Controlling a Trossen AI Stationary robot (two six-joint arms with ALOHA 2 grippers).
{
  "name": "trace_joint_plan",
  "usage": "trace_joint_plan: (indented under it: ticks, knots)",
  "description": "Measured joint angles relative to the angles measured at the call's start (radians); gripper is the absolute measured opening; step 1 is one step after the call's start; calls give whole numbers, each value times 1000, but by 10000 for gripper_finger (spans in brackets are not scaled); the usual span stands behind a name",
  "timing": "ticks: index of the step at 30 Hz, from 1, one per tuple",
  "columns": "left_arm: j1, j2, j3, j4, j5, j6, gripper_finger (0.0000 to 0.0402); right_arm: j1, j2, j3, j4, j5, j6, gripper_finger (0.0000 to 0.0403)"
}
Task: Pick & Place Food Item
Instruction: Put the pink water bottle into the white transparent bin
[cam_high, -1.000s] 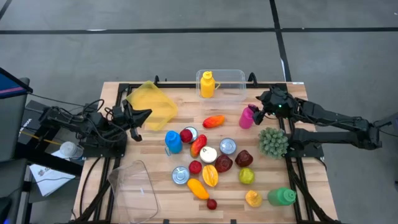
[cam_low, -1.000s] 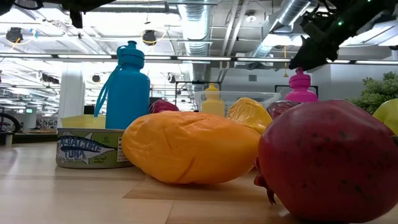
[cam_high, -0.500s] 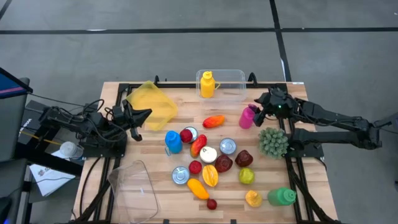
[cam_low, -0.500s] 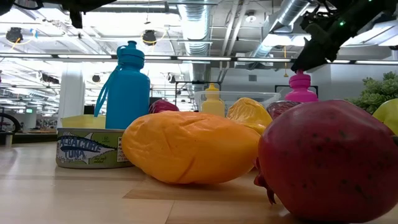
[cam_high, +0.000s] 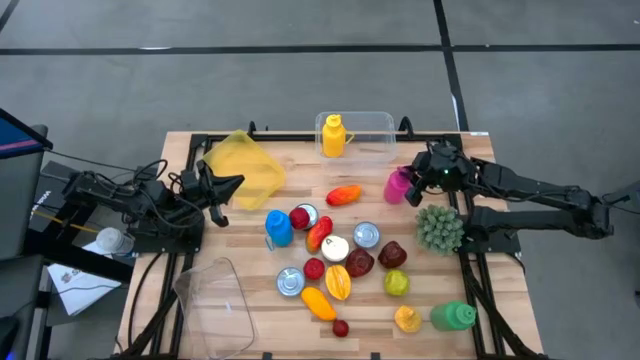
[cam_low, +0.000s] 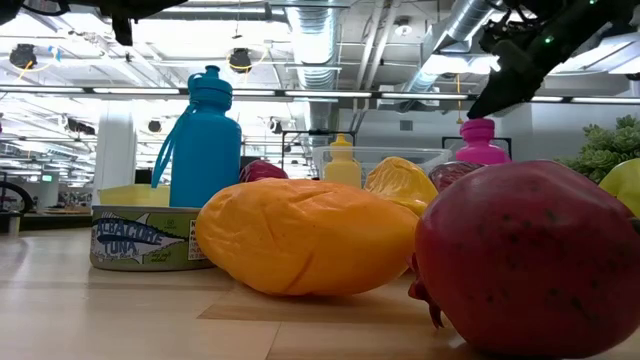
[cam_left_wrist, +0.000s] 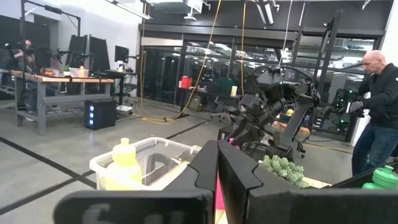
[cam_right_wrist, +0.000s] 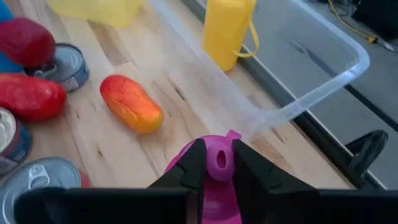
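Two dark fingers (cam_right_wrist: 194, 163) of the right gripper (cam_right_wrist: 216, 163) pinch — seemingly touching — the pink bottle (cam_high: 398, 186)'s cap, narrowly parted.

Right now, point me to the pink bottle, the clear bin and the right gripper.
pink bottle (cam_right_wrist: 219, 163): right wrist view, on its cap between the fingers.
clear bin (cam_high: 378, 120): high view, on its far rim.
right gripper (cam_high: 421, 176): high view, midway between the fingertips at the bottle's top.
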Motion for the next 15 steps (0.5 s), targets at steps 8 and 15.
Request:
trace_joint_plan:
  ticks: [8,15]
  knots:
    - [0,0,0,0,0,-28,0,-1,-47,76,-75,-8,140,47]
    - [0,1,0,-21,0,-36,0,22,22,359,-131,-148,320,47]
